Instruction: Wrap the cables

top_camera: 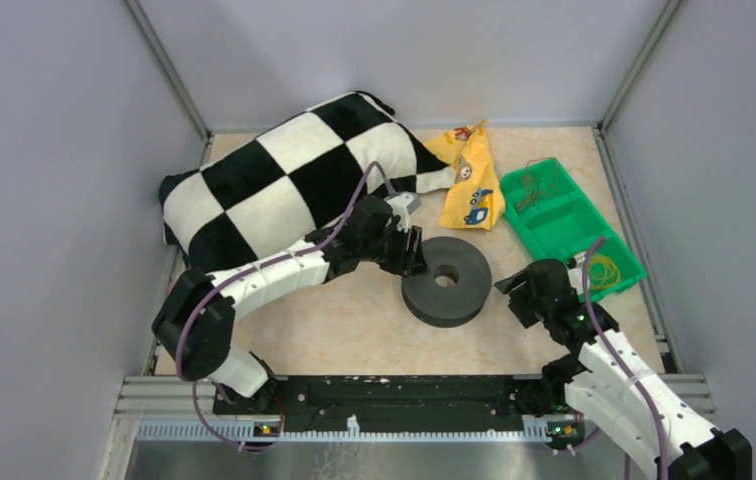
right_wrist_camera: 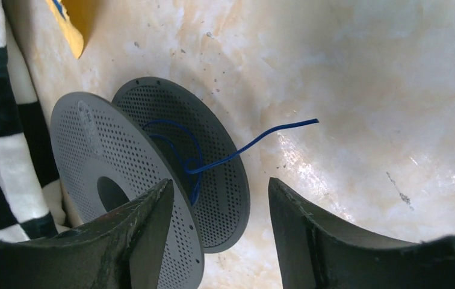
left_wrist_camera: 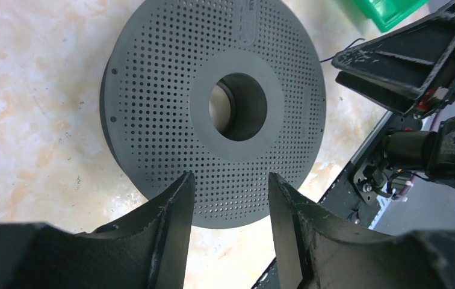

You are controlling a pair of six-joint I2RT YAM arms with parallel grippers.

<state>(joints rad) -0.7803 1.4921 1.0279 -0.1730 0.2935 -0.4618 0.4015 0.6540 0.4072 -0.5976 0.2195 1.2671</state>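
The dark grey perforated spool [top_camera: 445,280] lies flat mid-table. A thin blue cable [right_wrist_camera: 243,147] is looped round its core, and its free end sticks out over the table. My left gripper [top_camera: 411,250] is open and empty at the spool's left rim; the spool [left_wrist_camera: 213,108] fills the left wrist view just beyond its fingers [left_wrist_camera: 177,205]. My right gripper [top_camera: 512,288] is open and empty just right of the spool [right_wrist_camera: 153,180], apart from the cable. More thin dark cables [top_camera: 529,187] lie curled in the green tray [top_camera: 569,220].
A black-and-white checkered pillow [top_camera: 284,180] lies at the back left, close behind the left arm. A yellow printed bag [top_camera: 472,180] lies behind the spool. A yellow-green loop [top_camera: 604,270] sits in the tray's near end. Grey walls enclose three sides.
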